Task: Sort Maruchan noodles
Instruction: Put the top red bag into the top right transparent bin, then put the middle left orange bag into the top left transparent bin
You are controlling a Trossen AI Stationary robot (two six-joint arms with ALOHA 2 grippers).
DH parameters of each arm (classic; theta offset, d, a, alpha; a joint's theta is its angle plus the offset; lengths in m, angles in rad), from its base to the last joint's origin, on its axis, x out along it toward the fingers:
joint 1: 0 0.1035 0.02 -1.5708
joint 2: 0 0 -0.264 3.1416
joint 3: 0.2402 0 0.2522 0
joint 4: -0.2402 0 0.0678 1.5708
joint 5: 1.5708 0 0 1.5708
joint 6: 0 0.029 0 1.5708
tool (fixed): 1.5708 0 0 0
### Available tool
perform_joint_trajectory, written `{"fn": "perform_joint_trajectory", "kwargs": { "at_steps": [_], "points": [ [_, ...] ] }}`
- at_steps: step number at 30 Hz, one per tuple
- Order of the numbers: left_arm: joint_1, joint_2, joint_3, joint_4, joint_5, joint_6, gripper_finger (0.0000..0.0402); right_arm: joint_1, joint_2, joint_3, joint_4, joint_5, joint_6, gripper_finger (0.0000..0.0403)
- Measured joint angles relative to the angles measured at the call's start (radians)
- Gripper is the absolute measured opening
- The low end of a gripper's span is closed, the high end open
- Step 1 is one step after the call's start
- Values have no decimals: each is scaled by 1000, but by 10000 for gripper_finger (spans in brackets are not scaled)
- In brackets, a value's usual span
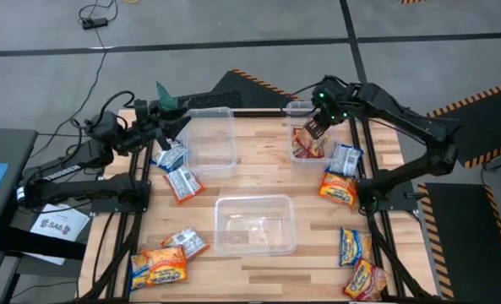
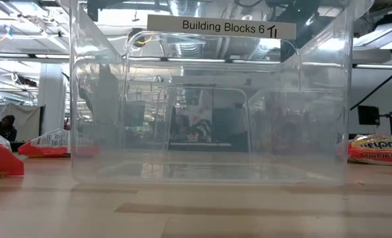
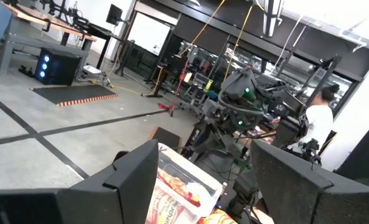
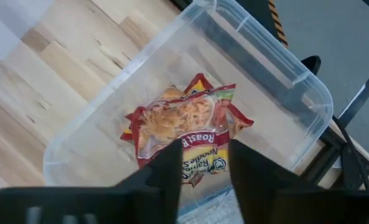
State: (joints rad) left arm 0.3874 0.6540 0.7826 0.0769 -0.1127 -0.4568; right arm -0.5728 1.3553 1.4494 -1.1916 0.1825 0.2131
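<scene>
Right gripper: the right gripper hangs over the small tub at about one o'clock on the counter; its fingers stand parted, pinching nothing, with the red packet lying loose on the tub floor below.
Step in hand: this looks like the drop of a red packet into its tub; to do it well I'd lift straight up so the fingers clear the tub's rim without snagging the crinkly wrapper.
Left gripper: the left gripper waits at about eleven o'clock, fingers spread and empty, beside the green plant.
Noodles left: a blue-white packet and an orange packet sit just beside the small tub, more lie at five, seven and ten o'clock.
Open room: bare counter between the large tub and the near tub.
Edges: the five and seven o'clock packets sit close to the counter's near edge, so they'd need a careful approach.
</scene>
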Motion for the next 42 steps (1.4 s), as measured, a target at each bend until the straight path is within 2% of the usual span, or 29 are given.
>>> {"fn": "perform_joint_trajectory", "kwargs": {
  "at_steps": [4,8,13,15,18,21,25,29,32,36,42],
  "points": [
    [0,0,0,0,0,1,240,-4,-27,22,14,-31,-3,212],
    [0,0,0,-1,0,31,240,-5,-93,30,171,-236,-42,255],
    [0,0,0,-32,1,33,240,-2,-199,-67,513,-446,15,265],
    [0,0,0,-64,19,27,240,8,-228,-128,603,-468,57,265],
    [0,0,4,-138,119,-4,240,26,-259,-200,671,-469,97,265],
    [-1,17,68,-365,229,-24,239,30,-270,-234,673,-473,120,265],
    [-31,80,191,-848,262,-63,231,27,-271,-241,675,-471,130,265],
    [-119,129,201,-1209,240,-158,224,28,-272,-241,678,-472,130,265],
    [-201,142,142,-1351,126,-296,219,27,-272,-241,677,-471,130,265],
    [-284,122,10,-1332,36,-483,217,27,-272,-241,676,-471,128,265],
    [-313,127,-184,-1038,16,-532,217,27,-271,-241,676,-468,121,265]
  ]
}}
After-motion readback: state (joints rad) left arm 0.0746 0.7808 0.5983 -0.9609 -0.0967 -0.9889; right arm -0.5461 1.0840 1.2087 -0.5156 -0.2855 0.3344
